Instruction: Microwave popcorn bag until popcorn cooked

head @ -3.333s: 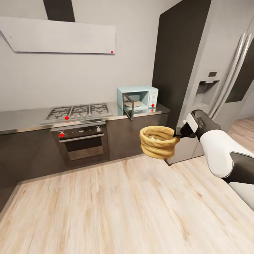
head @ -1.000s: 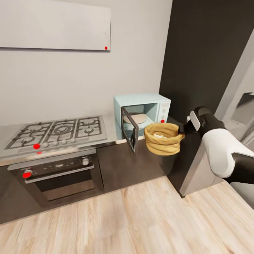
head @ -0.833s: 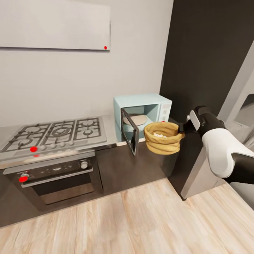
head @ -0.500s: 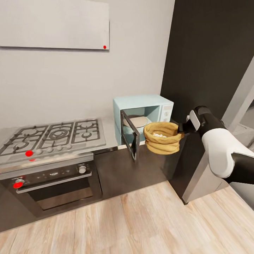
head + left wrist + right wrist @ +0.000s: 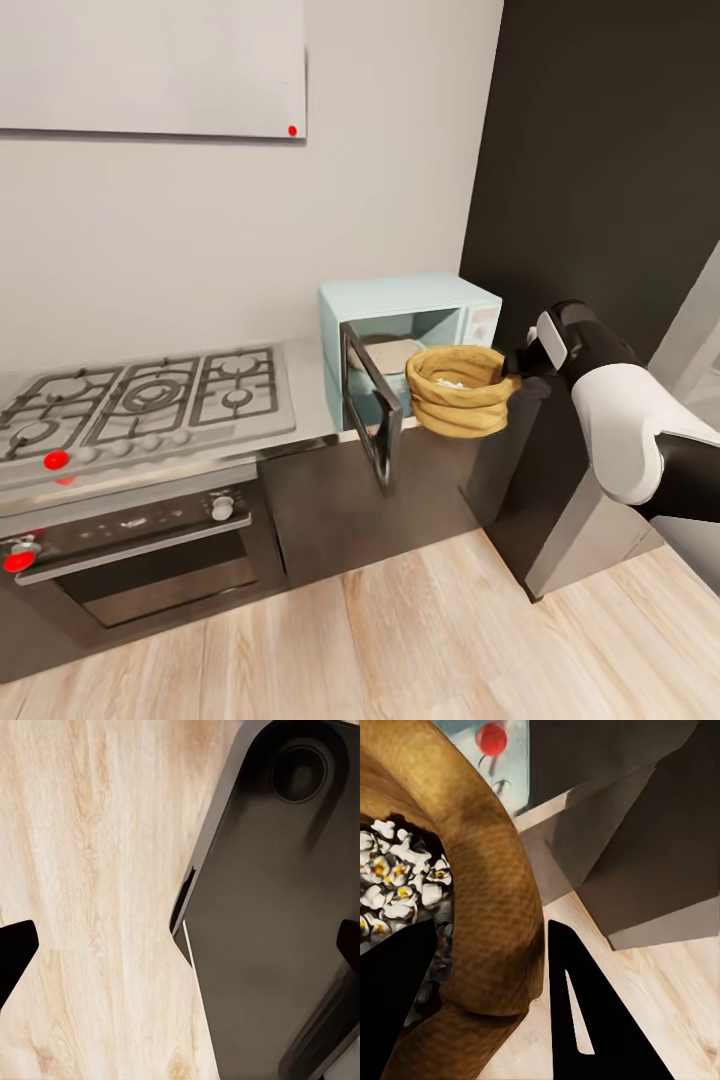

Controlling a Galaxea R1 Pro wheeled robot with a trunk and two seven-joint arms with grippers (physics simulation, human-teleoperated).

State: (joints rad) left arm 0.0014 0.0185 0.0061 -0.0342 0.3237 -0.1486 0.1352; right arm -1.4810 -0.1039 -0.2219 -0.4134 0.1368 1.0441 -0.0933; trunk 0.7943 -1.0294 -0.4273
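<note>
In the head view my right gripper [image 5: 514, 366] is shut on the rim of the tan-yellow popcorn bag [image 5: 459, 390]. It holds the bag upright in the air, just in front of the pale blue microwave [image 5: 420, 300]. The microwave stands on the grey countertop [image 5: 308, 385] with its dark glass door [image 5: 368, 398] swung open towards me. In the right wrist view the bag wall [image 5: 487, 862] sits between my black fingers [image 5: 585, 1020], and white popcorn [image 5: 397, 877] lies inside. My left gripper [image 5: 180, 949] is open over the wooden floor.
A gas hob [image 5: 140, 395] lies left of the microwave, over a built-in dark oven [image 5: 150, 560]. A tall dark panel [image 5: 600, 150] and a steel fridge side [image 5: 590, 540] stand right of the counter. Wooden floor [image 5: 400, 640] spreads in front. My own dark base [image 5: 262, 930] shows in the left wrist view.
The whole view has shifted as I came closer to the counter. The bag, held all along, is now right before the open microwave.
</note>
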